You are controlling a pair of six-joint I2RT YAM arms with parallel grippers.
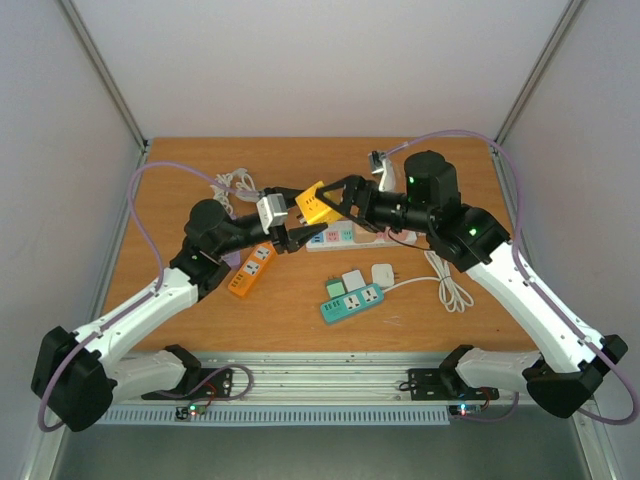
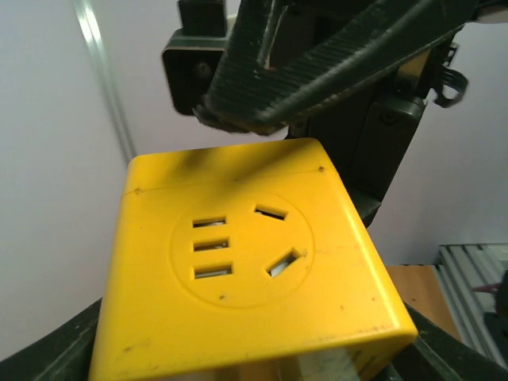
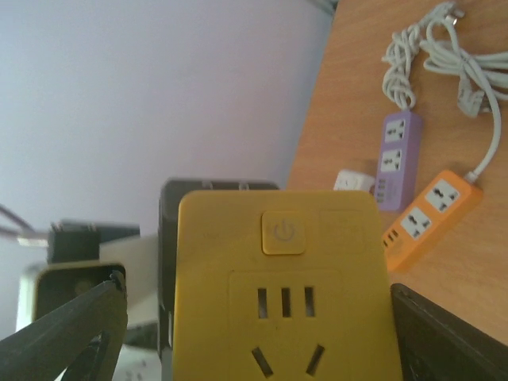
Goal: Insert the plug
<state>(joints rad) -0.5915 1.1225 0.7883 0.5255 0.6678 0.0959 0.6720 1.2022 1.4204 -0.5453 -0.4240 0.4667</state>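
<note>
My left gripper is shut on a yellow cube socket [image 1: 316,204] and holds it in the air above the table's middle. My right gripper is still open and closing on the cube. In the left wrist view the cube's socket face [image 2: 238,270] fills the frame; a sliver of the background shows under its lower edge. In the right wrist view the cube [image 3: 278,286] shows its power button, with my left gripper's dark-grey body [image 3: 168,238] just behind it.
On the wooden table [image 1: 300,330] lie an orange power strip [image 1: 251,270], a purple strip [image 1: 232,262], a white strip [image 1: 335,238], a teal strip [image 1: 352,301], two small white adapters [image 1: 352,281] and loose cables [image 1: 450,290].
</note>
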